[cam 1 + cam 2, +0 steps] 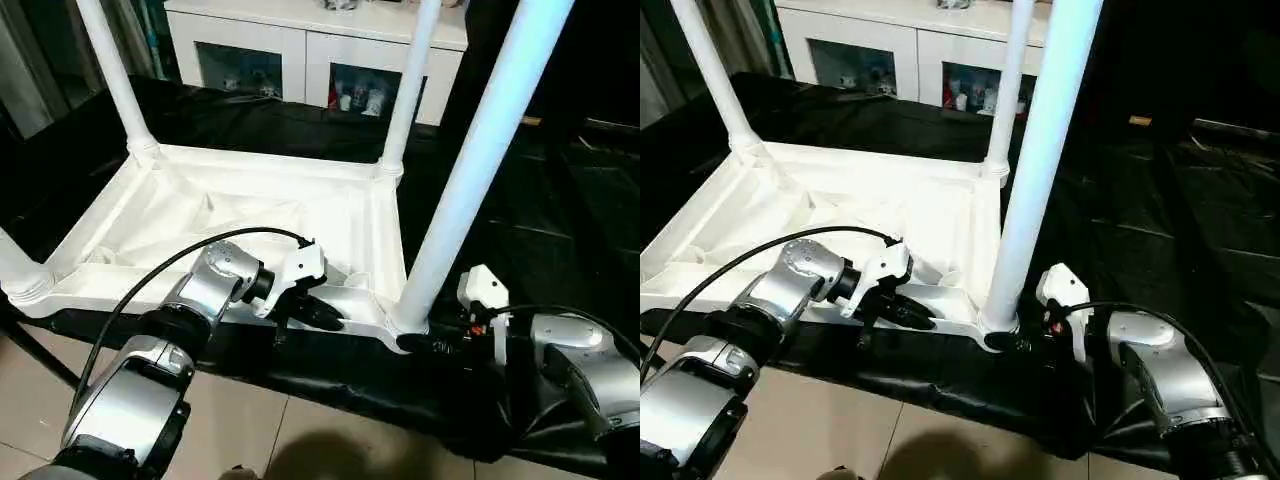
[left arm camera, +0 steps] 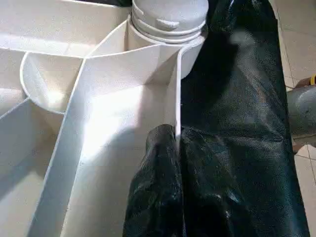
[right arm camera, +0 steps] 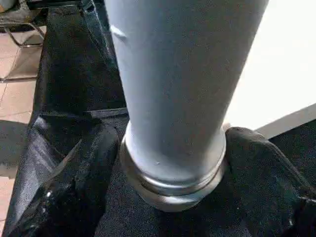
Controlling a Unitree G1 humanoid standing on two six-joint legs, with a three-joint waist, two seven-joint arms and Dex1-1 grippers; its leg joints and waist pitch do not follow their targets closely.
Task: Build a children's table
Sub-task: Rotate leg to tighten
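The closed left gripper (image 1: 325, 318) is gripping the rim of the upturned white plastic children's table (image 1: 230, 215); the right gripper (image 3: 168, 197) is straddling, open-fingered, its near corner leg (image 1: 470, 180).

It looks like a lived-in room used as a test space: a low white cabinet with glass doors (image 1: 300, 50) holding small items stands at the far side, beige floor tiles (image 1: 250, 430) lie near, and a black-covered work table (image 1: 560, 230) stands between.

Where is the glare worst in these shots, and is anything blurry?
Left wrist view: the table's white ribs wash out in a bright patch. Right wrist view: the leg is so close it looks soft, with a blown-out white area beside it. Left eye view: the black cover shows shiny highlights.
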